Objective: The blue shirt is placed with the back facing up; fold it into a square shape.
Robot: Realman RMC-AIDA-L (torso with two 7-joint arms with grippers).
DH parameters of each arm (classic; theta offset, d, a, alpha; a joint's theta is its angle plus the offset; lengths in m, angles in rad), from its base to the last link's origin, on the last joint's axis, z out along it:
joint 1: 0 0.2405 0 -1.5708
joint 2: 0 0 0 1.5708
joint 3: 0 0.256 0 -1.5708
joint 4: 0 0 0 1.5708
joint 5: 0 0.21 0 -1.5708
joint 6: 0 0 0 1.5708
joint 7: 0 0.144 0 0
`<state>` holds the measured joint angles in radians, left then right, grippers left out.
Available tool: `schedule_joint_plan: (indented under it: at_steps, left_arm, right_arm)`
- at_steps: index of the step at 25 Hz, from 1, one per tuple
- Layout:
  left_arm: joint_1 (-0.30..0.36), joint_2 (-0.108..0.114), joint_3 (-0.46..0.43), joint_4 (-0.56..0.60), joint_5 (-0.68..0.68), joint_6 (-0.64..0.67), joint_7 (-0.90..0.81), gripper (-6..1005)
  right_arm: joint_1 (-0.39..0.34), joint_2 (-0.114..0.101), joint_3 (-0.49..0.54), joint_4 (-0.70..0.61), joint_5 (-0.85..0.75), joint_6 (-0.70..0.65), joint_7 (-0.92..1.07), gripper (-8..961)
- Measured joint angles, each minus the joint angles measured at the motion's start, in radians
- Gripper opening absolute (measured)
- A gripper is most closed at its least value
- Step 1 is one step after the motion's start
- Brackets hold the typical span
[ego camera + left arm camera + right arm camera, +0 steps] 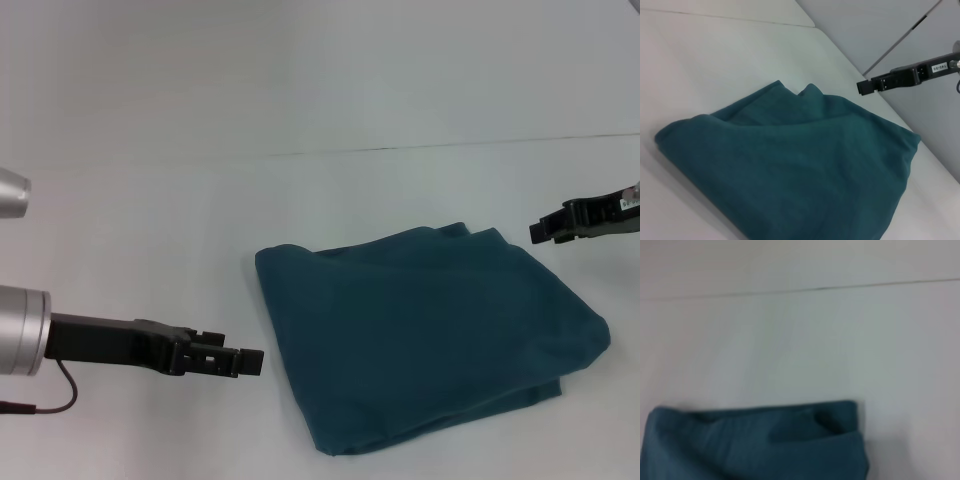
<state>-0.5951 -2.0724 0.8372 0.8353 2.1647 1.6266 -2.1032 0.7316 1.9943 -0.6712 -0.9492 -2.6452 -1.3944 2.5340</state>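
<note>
Blue shirt [430, 340]: soft matt cloth, lightly creased. Table [300, 200]: smooth matt white surface. Left gripper [250, 363]: matt black plastic on a brushed-metal wrist.

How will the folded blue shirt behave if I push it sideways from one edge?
The blue shirt looks like soft matte fabric in loose stacked layers, so it would probably bunch rather than slide whole. The uneven far edge suggests the top layers could shift. Neither gripper touches it.
</note>
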Motion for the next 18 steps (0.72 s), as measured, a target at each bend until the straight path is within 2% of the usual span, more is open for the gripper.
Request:
schedule_joint_plan:
  at_steps: [2,6,12,16,18]
  left_arm:
    - [0.000,0.000,-0.001,0.000,0.000,0.001,0.000,895]
    - [-0.002,-0.006,-0.001,0.001,0.000,0.001,0.000,892]
    - [-0.008,-0.009,0.003,0.001,0.000,-0.017,0.000,887]
    - [-0.010,-0.006,-0.009,0.013,0.000,-0.049,-0.030,883]
    - [-0.012,-0.001,-0.010,0.021,0.016,-0.088,-0.098,881]
  right_arm:
    - [-0.002,-0.001,0.007,0.014,0.002,0.023,0.001,166]
    - [0.003,0.005,0.000,0.060,0.002,0.089,-0.006,344]
    - [0.015,0.044,-0.014,0.075,0.010,0.144,-0.054,628]
    - [0.004,0.067,-0.022,-0.002,0.045,0.098,-0.090,613]
    - [-0.012,0.074,-0.025,-0.051,0.072,0.060,-0.108,606]
